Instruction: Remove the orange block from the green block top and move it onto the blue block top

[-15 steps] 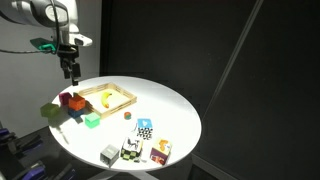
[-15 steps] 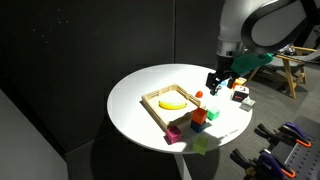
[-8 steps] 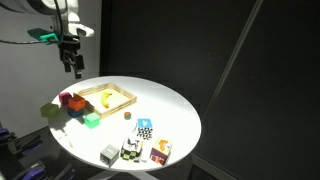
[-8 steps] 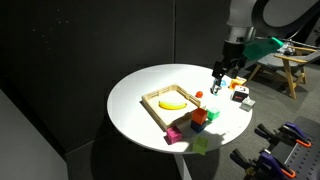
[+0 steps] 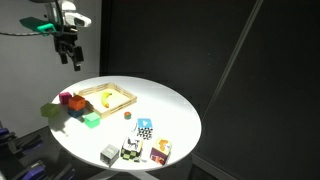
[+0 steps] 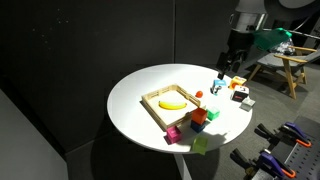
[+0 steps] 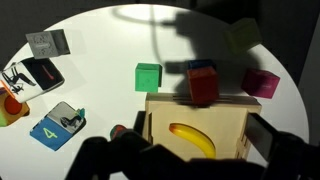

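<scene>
Orange-red sits over dark blue in the wrist view. The orange block (image 7: 202,88) looks stacked on the blue block (image 7: 200,66), of which only a dark strip shows past its top edge. The green block (image 7: 148,77) stands alone just beside them with nothing on it. By that reading your transfer is made, and the step in hand is the retreat.

Your gripper (image 5: 74,58) hangs high above the table (image 5: 170,115), well apart from every cube. In the wrist view its fingers (image 7: 100,152) show as dark shapes spread wide at the lower edge, with nothing between them. So it looks released and empty.

Next, I would have you check the stack before calling it finished. The exterior views are too small to show whether the orange block sits square on the blue one or overhangs an edge. If it sits true, lift clear and stop.

If you do go back down to correct it, come in straight from above. The pink cube (image 7: 260,83) and the wooden tray (image 7: 160,110) holding the banana (image 7: 192,138) both crowd the stack closely, so a sideways approach could knock something over.
</scene>
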Controlling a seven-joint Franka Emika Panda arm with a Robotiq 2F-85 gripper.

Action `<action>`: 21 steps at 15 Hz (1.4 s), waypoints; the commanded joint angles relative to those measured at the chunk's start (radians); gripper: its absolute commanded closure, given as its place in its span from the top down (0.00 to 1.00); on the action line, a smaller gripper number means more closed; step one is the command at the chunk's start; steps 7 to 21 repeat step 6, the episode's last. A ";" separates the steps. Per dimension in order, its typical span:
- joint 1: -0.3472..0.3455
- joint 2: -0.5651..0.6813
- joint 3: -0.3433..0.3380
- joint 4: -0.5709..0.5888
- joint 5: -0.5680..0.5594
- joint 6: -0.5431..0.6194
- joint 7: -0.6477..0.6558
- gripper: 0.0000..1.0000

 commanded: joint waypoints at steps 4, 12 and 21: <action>-0.018 0.009 0.021 0.001 0.008 -0.001 -0.006 1.00; -0.018 0.009 0.021 0.001 0.008 -0.001 -0.006 1.00; -0.018 0.009 0.021 0.001 0.008 -0.001 -0.006 1.00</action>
